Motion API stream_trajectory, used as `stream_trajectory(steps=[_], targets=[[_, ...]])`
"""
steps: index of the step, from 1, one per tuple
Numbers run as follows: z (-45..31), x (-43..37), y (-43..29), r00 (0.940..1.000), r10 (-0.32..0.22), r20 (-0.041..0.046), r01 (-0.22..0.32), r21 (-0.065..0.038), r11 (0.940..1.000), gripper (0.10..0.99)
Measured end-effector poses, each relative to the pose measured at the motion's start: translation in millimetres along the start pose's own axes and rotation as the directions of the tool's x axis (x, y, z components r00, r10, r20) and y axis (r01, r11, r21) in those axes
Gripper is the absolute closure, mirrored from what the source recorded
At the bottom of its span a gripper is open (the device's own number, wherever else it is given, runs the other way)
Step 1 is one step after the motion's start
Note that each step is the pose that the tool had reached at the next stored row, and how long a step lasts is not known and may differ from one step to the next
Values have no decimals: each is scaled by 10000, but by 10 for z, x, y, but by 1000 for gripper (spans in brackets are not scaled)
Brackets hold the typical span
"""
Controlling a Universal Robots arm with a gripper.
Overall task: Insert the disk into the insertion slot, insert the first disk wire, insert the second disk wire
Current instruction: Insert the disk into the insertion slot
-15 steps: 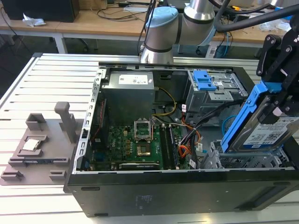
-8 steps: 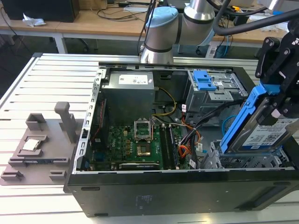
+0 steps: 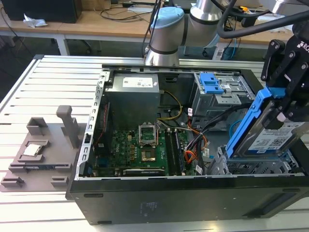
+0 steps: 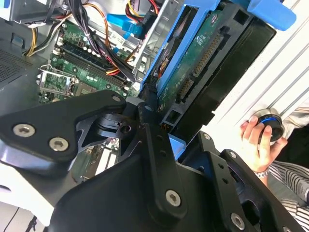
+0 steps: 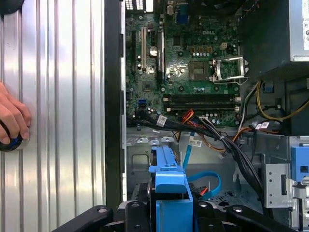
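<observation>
Driving this one remotely. My black gripper (image 3: 285, 113) sits around 3 o'clock in the exterior view, jaws clamped on the flat silver-grey hard drive (image 3: 277, 137) with the white label and bright blue plastic carrier. The hard drive hangs tilted, with its low end right over the silver perforated sheet-metal drive cage (image 3: 241, 168) at about 4 o'clock. It's not slid in, and I can't tell if they touch. A light blue looped cable (image 5: 203, 181) lies near the cage. From the cage, the green motherboard (image 3: 140, 150) is at 9 o'clock and the grey bay with the blue latch (image 3: 212, 84) at 11. Outside the black case (image 3: 159, 203), a person's hand (image 5: 12, 118) grips a round blue-ringed knob (image 4: 268, 123) on the slatted metal table (image 3: 48, 87).
</observation>
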State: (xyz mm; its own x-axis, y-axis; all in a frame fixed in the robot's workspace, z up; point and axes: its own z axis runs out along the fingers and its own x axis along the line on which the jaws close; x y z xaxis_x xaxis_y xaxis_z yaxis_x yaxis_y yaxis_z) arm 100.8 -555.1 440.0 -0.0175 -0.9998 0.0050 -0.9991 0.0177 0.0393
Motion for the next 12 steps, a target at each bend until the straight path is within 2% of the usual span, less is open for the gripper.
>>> stream_trajectory(steps=[12], targets=[[85, -73, 4, 10000, -11, 0, 11, 0, 10000, 722]])
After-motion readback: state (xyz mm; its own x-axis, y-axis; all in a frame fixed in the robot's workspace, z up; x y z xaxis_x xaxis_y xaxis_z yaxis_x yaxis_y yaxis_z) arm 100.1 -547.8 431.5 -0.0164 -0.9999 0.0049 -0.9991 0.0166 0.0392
